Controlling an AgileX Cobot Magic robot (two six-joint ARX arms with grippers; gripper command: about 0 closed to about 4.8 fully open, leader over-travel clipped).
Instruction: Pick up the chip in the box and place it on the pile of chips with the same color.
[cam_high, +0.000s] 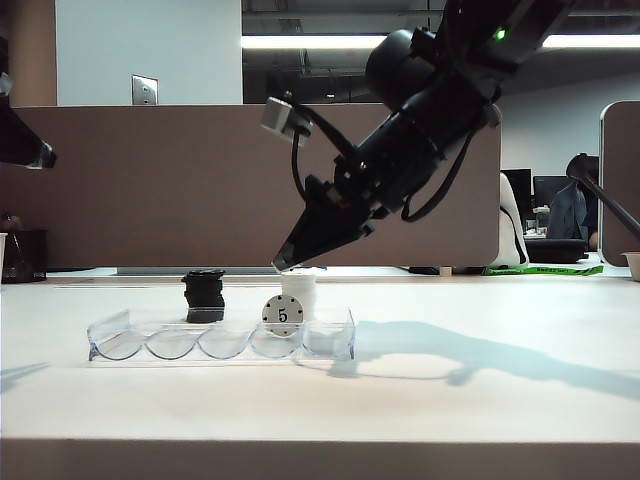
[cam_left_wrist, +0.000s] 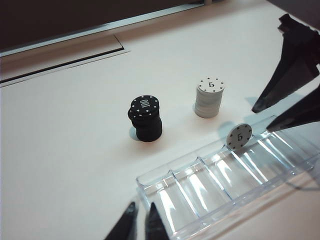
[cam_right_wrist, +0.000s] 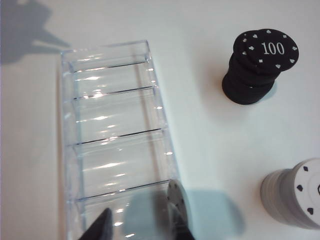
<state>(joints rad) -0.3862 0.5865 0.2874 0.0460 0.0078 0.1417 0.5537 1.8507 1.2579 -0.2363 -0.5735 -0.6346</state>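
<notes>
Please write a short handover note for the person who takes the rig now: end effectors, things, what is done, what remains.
Right end effector: open, empty, poised just above the box, fingers not yet around the chip.
Left end effector: fingertips close together, holding nothing, near the box's other end.
Small round white "5" chip: standing on edge in the long clear plastic scalloped box.
Short white chip pile and black "100" chip stack: on the table behind the box.
Done: nothing placed.
Left: grasp chip, lift, set on white pile.
</notes>
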